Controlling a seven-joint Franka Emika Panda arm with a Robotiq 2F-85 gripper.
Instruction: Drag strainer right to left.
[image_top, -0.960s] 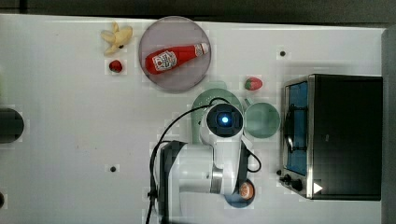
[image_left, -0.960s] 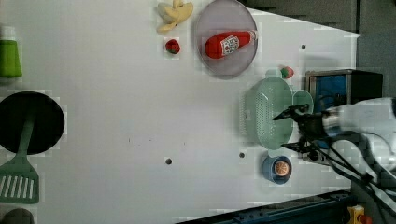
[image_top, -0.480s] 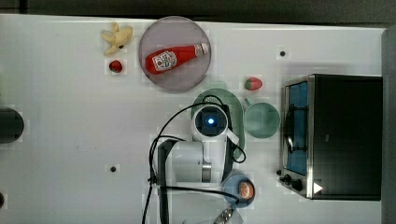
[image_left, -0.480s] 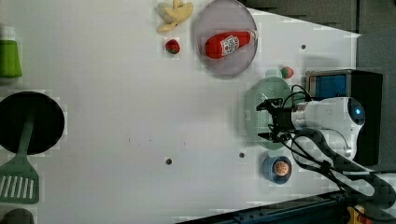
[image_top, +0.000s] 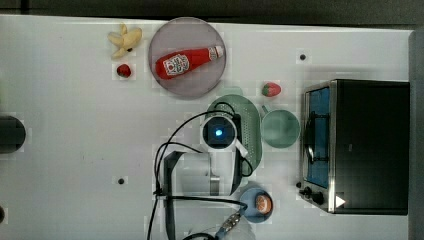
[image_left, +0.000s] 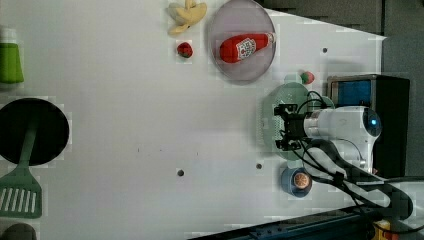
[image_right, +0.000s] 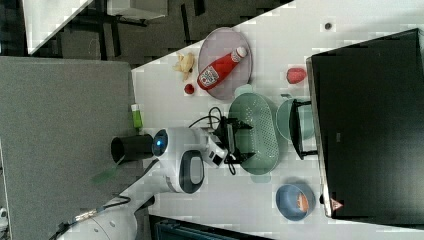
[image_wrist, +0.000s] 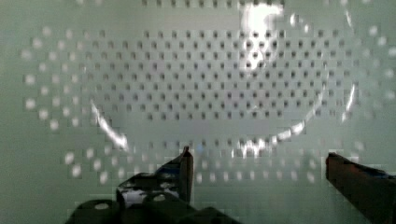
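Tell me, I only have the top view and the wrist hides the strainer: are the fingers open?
Observer: Yes. In the wrist view the gripper is open, its fingers wide apart over the strainer's holed bowl.
Operator: Where over the strainer is it?
Observer: In the right view it sits inside the oval, close to the rim on the right view's left. I cannot tell whether it touches.

White rounded arm with a glowing blue light, looping black cables, black end effector.
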